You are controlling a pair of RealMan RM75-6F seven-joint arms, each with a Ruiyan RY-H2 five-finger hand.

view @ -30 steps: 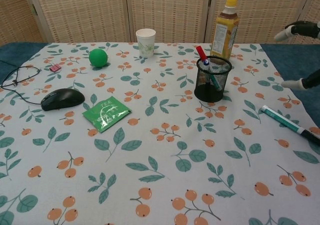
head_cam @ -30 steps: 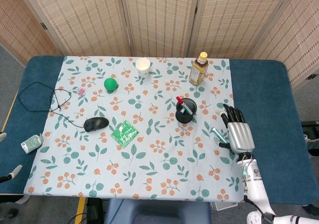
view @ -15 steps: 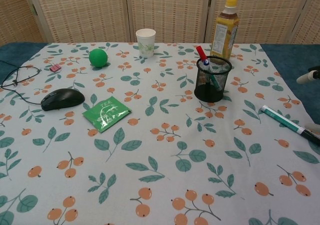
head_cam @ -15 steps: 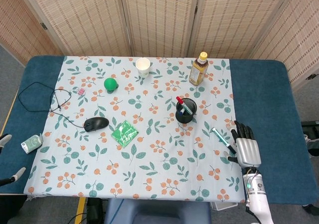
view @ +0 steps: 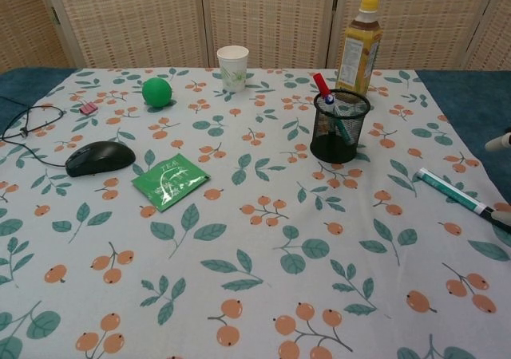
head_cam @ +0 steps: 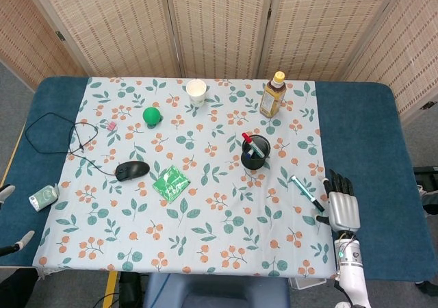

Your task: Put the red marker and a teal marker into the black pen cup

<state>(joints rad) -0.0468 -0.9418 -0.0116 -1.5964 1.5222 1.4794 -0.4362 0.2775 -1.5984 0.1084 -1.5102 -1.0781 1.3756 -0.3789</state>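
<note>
The green sachet (view: 170, 182) carries the word "TEA" in white; the label on the amber drink bottle (view: 358, 43) is too small to read. The black mesh pen cup (view: 339, 126) stands up-table and well to the left of the right hand (head_cam: 343, 207), holding the red marker (view: 321, 84), a blue-capped pen and a teal marker upright. The white paper cup (view: 232, 66), far across the cloth from that hand, shows nothing inside from these angles. A second teal marker (head_cam: 306, 192) lies flat on the floral tablecloth (view: 255, 279), just beside the right hand on its cup side. That hand hangs palm-down past the cloth's edge, fingers apart and holding nothing. Only fingertips of the left hand (head_cam: 15, 237) show at the frame edge, so I cannot tell its state.
</note>
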